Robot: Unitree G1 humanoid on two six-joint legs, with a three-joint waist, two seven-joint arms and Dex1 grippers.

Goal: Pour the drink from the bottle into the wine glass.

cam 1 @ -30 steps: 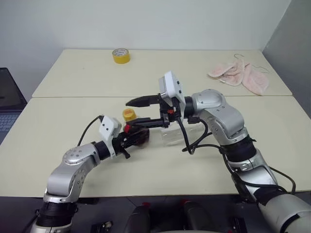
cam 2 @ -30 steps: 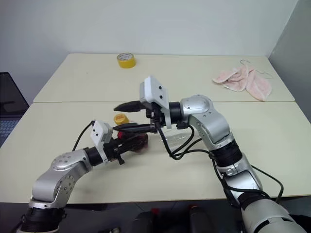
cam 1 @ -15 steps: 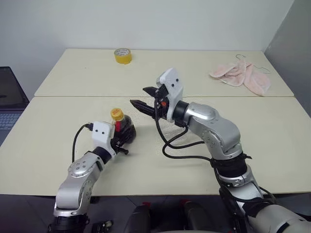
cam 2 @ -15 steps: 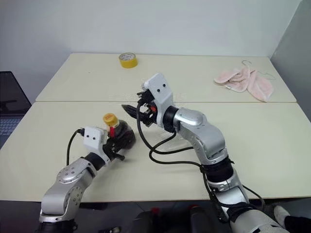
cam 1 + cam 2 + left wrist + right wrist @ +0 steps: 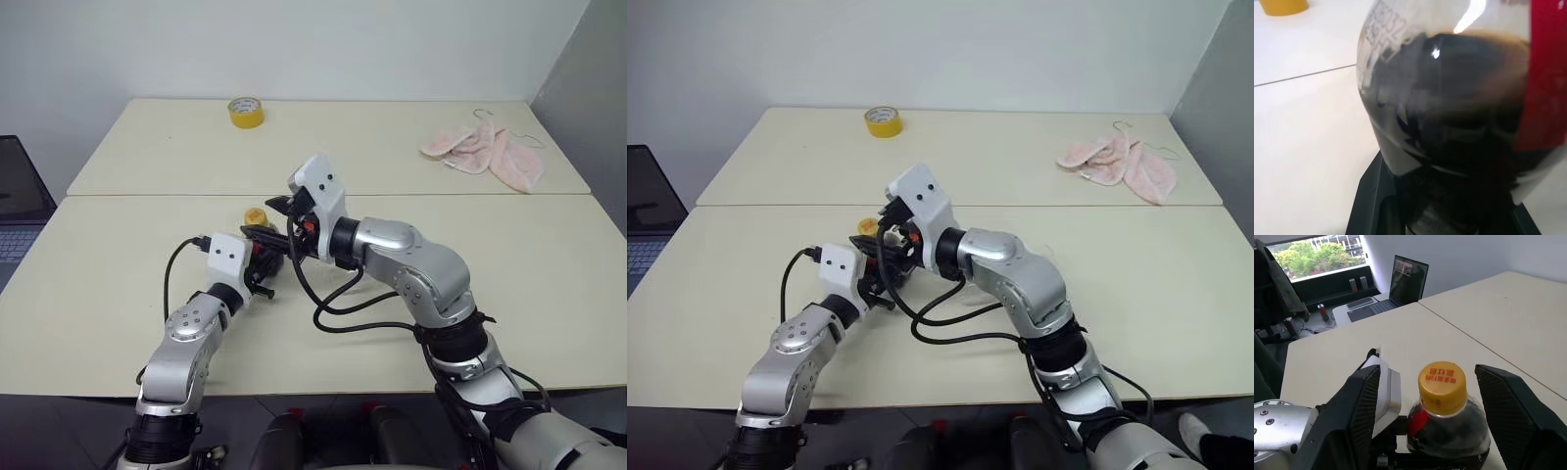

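The left gripper (image 5: 261, 269) is clamped on the bottle (image 5: 1447, 428), upright just above the worktop (image 5: 118, 284), drink (image 5: 1469, 107) inside. The right gripper (image 5: 1432, 396) stands wide, its fingers (image 5: 1364, 411) on both sides of the yellow cap (image 5: 1442, 386).

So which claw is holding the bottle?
The left claw holds it: it is shut on the bottle of dark drink. The right claw is open, one finger on each side of the yellow cap, not gripping it.
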